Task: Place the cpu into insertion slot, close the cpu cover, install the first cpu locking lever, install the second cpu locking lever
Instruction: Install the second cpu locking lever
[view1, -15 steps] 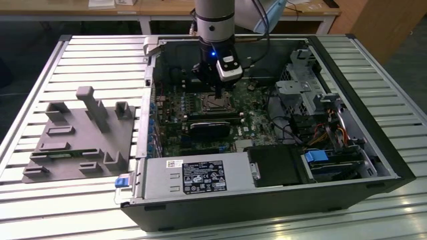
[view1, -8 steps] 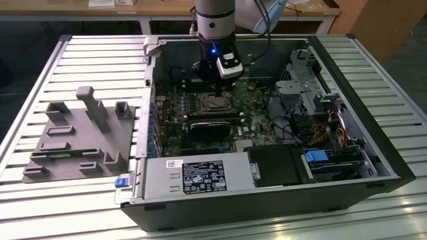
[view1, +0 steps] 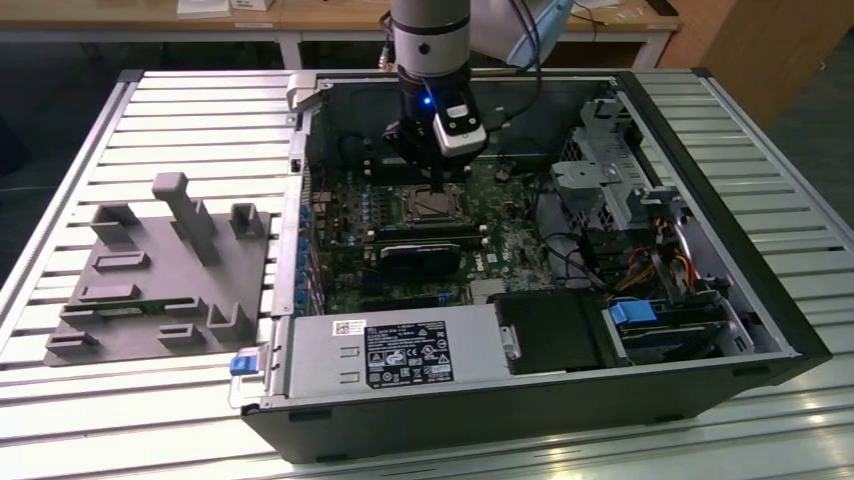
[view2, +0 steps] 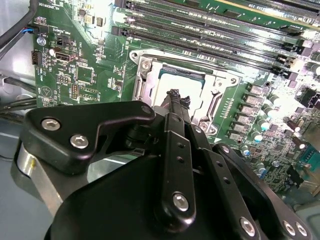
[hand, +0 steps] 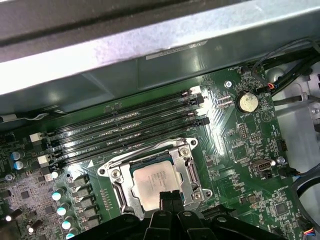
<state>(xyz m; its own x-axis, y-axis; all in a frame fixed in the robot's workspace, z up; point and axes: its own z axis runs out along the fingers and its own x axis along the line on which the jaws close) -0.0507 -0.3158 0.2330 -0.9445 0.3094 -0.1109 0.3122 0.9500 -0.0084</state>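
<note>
You are looking at an open computer case (view1: 561, 330) lying on a slatted metal table (view1: 747, 130), a grey fixture block (view1: 167, 275) sitting at its nine o'clock and wooden benches (view1: 334, 15) lining the room behind. Your gripper (view2: 176, 97) is hanging over the insertion slot (hand: 156, 176), fingertips pinched together on nothing, its body hiding the socket's far edge. The cpu (hand: 154, 182) is lying seated inside the cpu cover (hand: 186, 167); levers are hard to make out.
</note>
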